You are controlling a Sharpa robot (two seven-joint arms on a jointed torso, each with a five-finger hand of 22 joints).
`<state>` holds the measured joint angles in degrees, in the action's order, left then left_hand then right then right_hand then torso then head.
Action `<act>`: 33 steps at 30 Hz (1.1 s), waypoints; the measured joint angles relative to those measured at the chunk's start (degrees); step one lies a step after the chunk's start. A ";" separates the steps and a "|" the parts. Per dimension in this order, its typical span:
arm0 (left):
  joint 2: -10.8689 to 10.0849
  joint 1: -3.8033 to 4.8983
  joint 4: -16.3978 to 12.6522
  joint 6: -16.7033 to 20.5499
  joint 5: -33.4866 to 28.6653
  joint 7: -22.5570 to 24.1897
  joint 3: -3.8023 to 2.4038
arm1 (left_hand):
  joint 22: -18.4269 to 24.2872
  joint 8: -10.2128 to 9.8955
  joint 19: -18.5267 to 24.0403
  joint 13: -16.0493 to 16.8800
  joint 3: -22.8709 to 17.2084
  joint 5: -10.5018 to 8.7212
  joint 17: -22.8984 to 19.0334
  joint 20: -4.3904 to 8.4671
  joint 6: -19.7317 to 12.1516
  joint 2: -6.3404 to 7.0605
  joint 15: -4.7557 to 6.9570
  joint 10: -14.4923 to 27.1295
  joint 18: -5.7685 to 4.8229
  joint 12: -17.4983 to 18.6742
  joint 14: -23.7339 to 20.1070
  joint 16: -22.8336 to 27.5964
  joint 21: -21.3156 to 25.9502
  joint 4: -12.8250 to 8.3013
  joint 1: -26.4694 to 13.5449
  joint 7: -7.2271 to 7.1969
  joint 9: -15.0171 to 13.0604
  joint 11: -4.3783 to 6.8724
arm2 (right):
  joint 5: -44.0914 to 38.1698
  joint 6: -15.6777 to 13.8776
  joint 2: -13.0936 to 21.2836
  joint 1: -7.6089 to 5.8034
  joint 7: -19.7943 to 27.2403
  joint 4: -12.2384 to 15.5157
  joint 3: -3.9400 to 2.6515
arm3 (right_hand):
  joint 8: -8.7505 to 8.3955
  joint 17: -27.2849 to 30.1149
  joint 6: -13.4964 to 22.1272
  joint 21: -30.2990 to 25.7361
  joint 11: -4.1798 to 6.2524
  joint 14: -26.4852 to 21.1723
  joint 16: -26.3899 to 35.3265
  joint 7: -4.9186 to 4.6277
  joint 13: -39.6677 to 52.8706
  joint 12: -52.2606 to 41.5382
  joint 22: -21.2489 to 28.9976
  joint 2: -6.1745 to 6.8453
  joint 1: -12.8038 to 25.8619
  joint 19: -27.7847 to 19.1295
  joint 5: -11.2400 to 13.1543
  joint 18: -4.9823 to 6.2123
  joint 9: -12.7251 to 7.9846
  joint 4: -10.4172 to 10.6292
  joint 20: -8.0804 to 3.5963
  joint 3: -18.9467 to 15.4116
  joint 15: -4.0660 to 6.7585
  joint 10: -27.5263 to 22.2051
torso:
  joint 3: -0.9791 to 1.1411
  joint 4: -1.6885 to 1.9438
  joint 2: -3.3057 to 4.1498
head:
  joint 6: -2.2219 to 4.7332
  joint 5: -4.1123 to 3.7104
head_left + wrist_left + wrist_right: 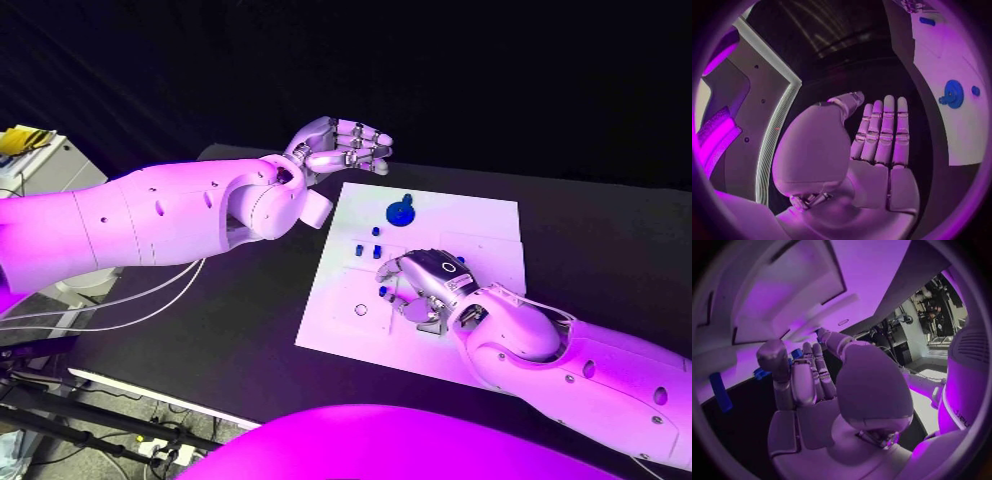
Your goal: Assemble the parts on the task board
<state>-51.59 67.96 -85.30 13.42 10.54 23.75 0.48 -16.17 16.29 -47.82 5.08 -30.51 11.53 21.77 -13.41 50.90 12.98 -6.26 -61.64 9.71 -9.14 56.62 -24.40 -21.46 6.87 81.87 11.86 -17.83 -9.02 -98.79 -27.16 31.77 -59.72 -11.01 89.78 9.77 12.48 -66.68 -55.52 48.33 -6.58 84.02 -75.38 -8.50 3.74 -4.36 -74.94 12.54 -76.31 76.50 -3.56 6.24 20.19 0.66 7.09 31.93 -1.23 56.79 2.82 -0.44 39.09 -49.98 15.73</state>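
The white task board (476, 225) lies in the middle of the black table. A round blue part (400, 211) sits near its far edge, also seen as the round blue part (952, 94). Small blue parts (369, 251) stand at the board's left side. My right hand (423, 284) is low over the board's middle, its fingertips down at a small blue part (384, 292). In the right wrist view this blue part (759, 373) peeks out at the thumb; I cannot tell if it is pinched. My left hand (343, 146) hovers off the board's far left corner, fingers (882, 130) straight, holding nothing.
A round hole (361, 309) shows in the board's near left area. A blue bar (720, 391) lies on the board beside my right hand. White cables (137, 295) hang off the table's left edge, with a pale cabinet (36, 160) beyond.
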 measured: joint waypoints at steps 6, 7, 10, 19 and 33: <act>0.05 0.00 0.27 -0.02 0.00 -0.17 0.00 | 0.10 0.00 0.00 0.00 0.00 0.00 0.11 0.00 0.00 0.00 -0.21 0.00 0.00 0.00 -0.21 0.22 0.00 0.00 0.00 0.00 0.00 0.00 | 0.39 -0.93 1.90 0.01 0.09 2.04 0.00 | -1.48 1.31 -0.18 -1.76 -0.34 0.00 0.85 0.76 0.09 -1.86 0.00 -0.48 -2.16 0.23 0.00 0.00 -0.55 2.00 0.23 -7.24 0.00 -1.57 | 0.01 -0.04 -0.05 | 0.17 0.01; 0.05 0.00 0.30 -0.03 0.00 -0.20 0.00 | 0.10 0.00 0.00 0.00 0.00 0.00 0.11 0.00 0.00 0.00 -0.21 0.00 0.00 0.00 -0.21 0.23 0.00 0.00 0.00 0.00 0.00 0.00 | 0.46 -1.06 2.34 0.00 0.11 2.44 -0.04 | -1.58 1.22 -0.18 -1.76 -0.39 0.00 0.87 0.76 0.09 -2.16 0.00 -0.54 -2.21 0.23 0.00 0.00 -0.59 2.19 0.23 -7.69 0.00 -1.62 | 0.01 -0.04 -0.06 | 0.27 -0.05; 0.08 0.00 0.44 -0.05 0.00 -0.28 0.00 | 0.10 0.00 0.00 0.00 0.00 0.00 0.11 0.00 0.00 0.00 -0.21 0.00 0.00 0.00 -0.21 0.23 0.00 0.00 0.00 0.00 0.00 0.00 | 0.81 -1.44 4.02 -0.33 0.13 4.06 -0.36 | -1.92 0.94 -0.18 -1.34 -0.39 0.00 0.88 0.76 0.16 -2.72 0.01 -0.91 -2.58 0.76 0.00 0.00 -0.68 2.81 0.10 -8.31 0.00 -1.62 | 0.01 -0.07 -0.06 | 0.49 -0.22; 0.08 -0.01 0.56 -0.14 0.00 -0.33 0.02 | 0.16 0.00 -0.21 0.00 0.00 0.00 0.18 0.20 0.00 0.00 -0.21 0.00 0.00 0.00 -0.21 0.22 0.23 0.00 0.00 0.00 0.00 0.00 | 2.59 -1.50 11.71 -4.38 -1.30 7.45 -1.87 | -2.74 -2.40 -0.60 5.69 0.73 0.00 -1.79 0.74 0.34 -5.39 0.01 -1.26 -3.82 3.53 0.00 -0.02 -0.96 3.59 -0.42 -8.26 0.00 0.77 | -0.12 -0.09 -0.04 | 2.10 -2.15; 0.37 -0.04 0.88 -0.20 0.02 -0.20 0.13 | 0.16 0.00 -0.20 0.00 -0.16 0.00 0.26 0.20 0.00 0.00 -0.20 -0.01 -0.01 0.00 -0.20 0.22 0.23 -0.16 0.00 0.00 0.00 0.00 | 5.71 1.11 14.29 -7.44 -2.57 3.66 -2.12 | -5.24 -2.35 -0.04 2.08 -0.28 0.00 -2.28 1.65 0.08 -6.29 0.02 -0.73 -9.31 3.20 0.01 -0.02 -1.67 11.48 -0.09 -18.14 -0.21 -3.35 | -0.15 -0.30 -0.08 | 3.33 -3.36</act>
<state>-51.22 67.93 -84.42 13.23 10.56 23.56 0.61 -16.01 16.29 -48.03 5.08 -30.68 11.53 22.03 -13.20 50.90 12.98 -6.47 -61.65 9.70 -9.14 56.41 -24.17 -21.23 6.71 81.87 11.86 -17.83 -9.01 -93.08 -26.04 46.06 -67.15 -13.57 93.43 7.65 7.24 -69.02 -55.55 50.42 -6.86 84.02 -77.66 -6.85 3.82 -10.65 -74.92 11.81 -85.62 79.70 -3.55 6.22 18.52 12.14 6.99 13.79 -1.44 53.44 2.68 -0.74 39.02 -46.65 12.37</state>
